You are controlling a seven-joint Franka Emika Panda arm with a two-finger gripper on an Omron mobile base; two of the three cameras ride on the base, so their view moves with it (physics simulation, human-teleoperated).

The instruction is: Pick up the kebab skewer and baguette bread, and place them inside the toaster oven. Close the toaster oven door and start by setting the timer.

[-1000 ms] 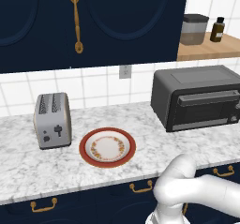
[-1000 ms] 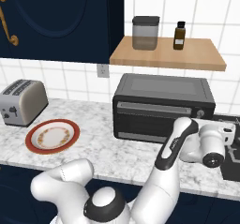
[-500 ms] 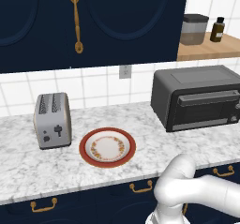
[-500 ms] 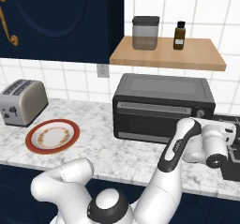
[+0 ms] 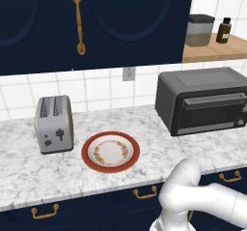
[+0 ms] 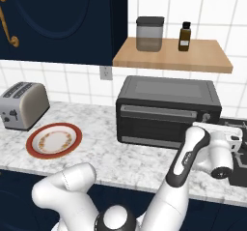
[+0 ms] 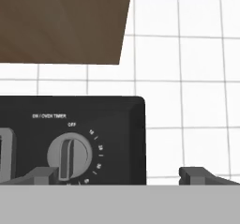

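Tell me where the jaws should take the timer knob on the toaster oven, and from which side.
Grip the raised bar across the timer knob, jaws on its two flat flanks, coming straight on at the toaster oven front. In the hand view the bar stands upright, pointing at OFF, while the open gripper sits off to the knob's right, so it probably needs shifting left.

White arm (image 6: 185,165) rises from base, elbow bent low, forearm angled up toward right. Wrist and hand (image 6: 219,152) level, pointing forward at mid height. Second elbow segment (image 5: 193,196) bulks at lower right in left base view. Gripper (image 7: 122,174) jaws spread wide, nothing between them. 2 dark fingertips (image 7: 40,175) at bottom of hand view, far apart, level with each other. Hand roughly upright, no visible roll.
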